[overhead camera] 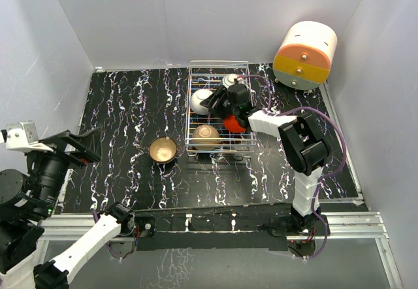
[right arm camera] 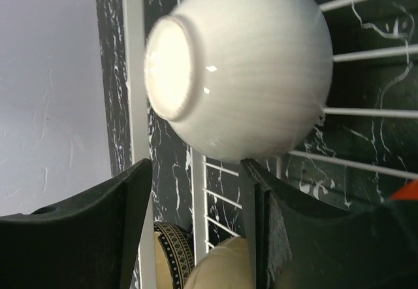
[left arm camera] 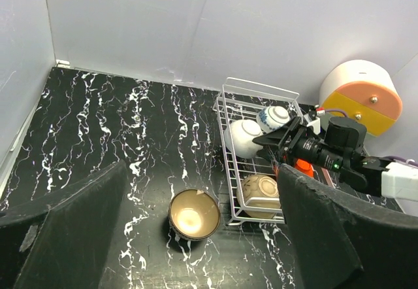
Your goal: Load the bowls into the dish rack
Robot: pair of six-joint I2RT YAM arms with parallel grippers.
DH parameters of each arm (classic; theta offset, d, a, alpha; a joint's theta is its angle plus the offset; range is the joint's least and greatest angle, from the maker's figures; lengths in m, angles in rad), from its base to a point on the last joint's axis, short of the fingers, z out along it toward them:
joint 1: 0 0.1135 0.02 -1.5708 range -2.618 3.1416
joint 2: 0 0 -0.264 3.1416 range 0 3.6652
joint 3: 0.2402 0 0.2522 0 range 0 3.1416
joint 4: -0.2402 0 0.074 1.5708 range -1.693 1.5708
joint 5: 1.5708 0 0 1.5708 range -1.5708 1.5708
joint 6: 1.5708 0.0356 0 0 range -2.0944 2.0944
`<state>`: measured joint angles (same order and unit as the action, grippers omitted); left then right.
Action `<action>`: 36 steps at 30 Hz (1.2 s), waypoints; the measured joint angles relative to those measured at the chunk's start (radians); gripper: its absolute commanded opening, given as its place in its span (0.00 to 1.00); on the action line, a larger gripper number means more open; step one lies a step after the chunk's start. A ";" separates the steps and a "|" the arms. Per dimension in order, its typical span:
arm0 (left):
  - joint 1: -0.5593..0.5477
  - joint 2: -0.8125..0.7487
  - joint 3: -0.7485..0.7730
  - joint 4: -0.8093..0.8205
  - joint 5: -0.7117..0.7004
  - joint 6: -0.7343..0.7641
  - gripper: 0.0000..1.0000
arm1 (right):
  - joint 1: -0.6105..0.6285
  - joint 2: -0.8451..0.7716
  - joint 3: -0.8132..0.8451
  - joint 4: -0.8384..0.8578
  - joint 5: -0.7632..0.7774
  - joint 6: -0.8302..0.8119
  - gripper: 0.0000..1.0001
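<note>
Bowls (overhead camera: 206, 134) in dish rack (overhead camera: 219, 63), lone bowl (overhead camera: 162, 150) left

Bright even light; glare on white bowl (right arm camera: 241, 67); foreground hand (right arm camera: 196, 237) blurred.

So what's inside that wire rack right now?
The dish rack holds a white bowl, a tan bowl, a small blue-patterned bowl, and a red-orange bowl largely hidden under the right gripper.

White bowl (overhead camera: 200, 100), tan bowl (overhead camera: 206, 134), red-orange bowl (overhead camera: 232, 123), black white-veined table (overhead camera: 130, 112)
</note>
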<state>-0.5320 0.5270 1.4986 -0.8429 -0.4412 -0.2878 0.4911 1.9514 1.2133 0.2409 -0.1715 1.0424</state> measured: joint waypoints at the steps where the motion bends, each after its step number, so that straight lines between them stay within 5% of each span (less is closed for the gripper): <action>1: 0.000 -0.001 0.000 -0.001 -0.002 0.000 0.96 | 0.000 0.000 0.010 0.000 0.003 -0.017 0.58; 18: 0.000 -0.014 0.000 -0.006 -0.034 0.006 0.96 | 0.048 0.000 0.246 -0.159 0.024 -0.302 0.57; 36: -0.018 -0.014 0.000 -0.040 -0.115 0.026 0.96 | 0.051 0.084 0.267 -0.189 0.017 -0.361 0.57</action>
<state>-0.5503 0.5133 1.4986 -0.8825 -0.5564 -0.2615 0.5423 2.0354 1.4803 0.0517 -0.1543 0.6811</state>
